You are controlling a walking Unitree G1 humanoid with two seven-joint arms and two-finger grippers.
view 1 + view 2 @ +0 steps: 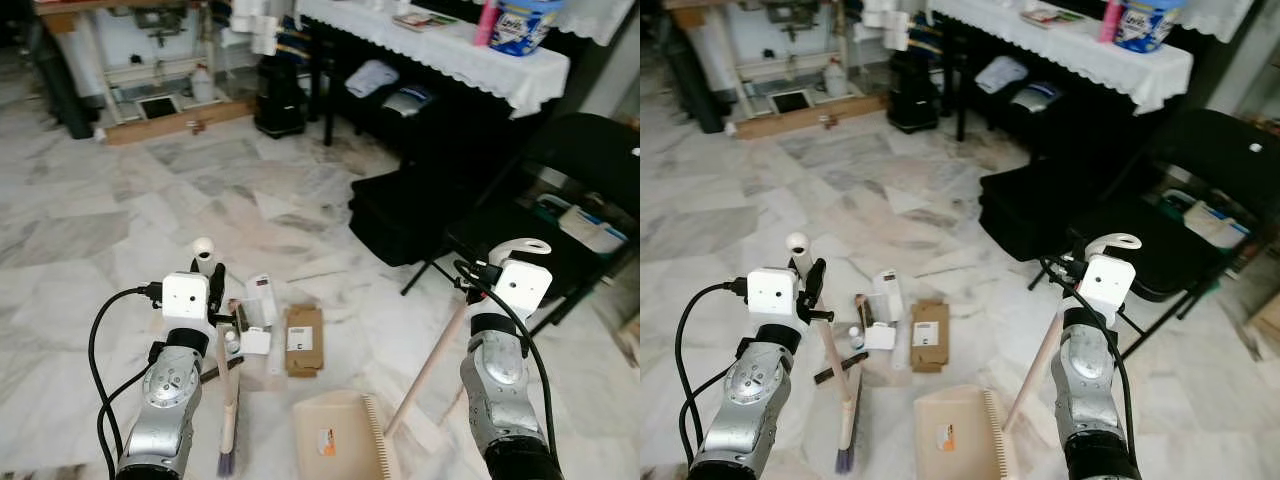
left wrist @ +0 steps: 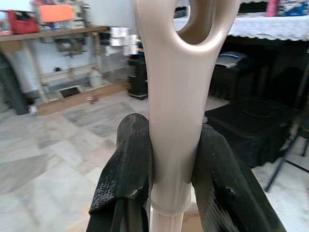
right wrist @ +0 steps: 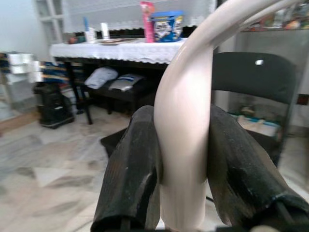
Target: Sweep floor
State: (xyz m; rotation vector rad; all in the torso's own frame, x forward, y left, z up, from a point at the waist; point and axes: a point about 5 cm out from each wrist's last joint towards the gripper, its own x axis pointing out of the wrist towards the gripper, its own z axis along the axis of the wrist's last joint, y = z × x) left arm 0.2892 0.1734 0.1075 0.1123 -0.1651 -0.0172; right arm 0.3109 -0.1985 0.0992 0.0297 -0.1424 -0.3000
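My left gripper (image 1: pixel 212 287) is shut on the beige handle of a broom (image 1: pixel 229 400), just below its hanging loop (image 2: pixel 193 29). The broom slants down to purple bristles (image 1: pixel 227 462) on the marble floor. My right gripper (image 1: pixel 478 282) is shut on the curved white top of a long dustpan handle (image 1: pixel 430 365). The beige dustpan (image 1: pixel 335 435) rests on the floor between my arms. Ahead of it lie a flat brown carton (image 1: pixel 304 340), small white boxes (image 1: pixel 260 300) and a little bottle (image 1: pixel 232 342).
A black folding chair (image 1: pixel 590 160) stands close on the right, with a black case (image 1: pixel 400 215) on the floor beside it. Behind is a table with a white lace cloth (image 1: pixel 450 50). A black bin (image 1: pixel 280 100) and wooden shelving (image 1: pixel 170 120) are at the back.
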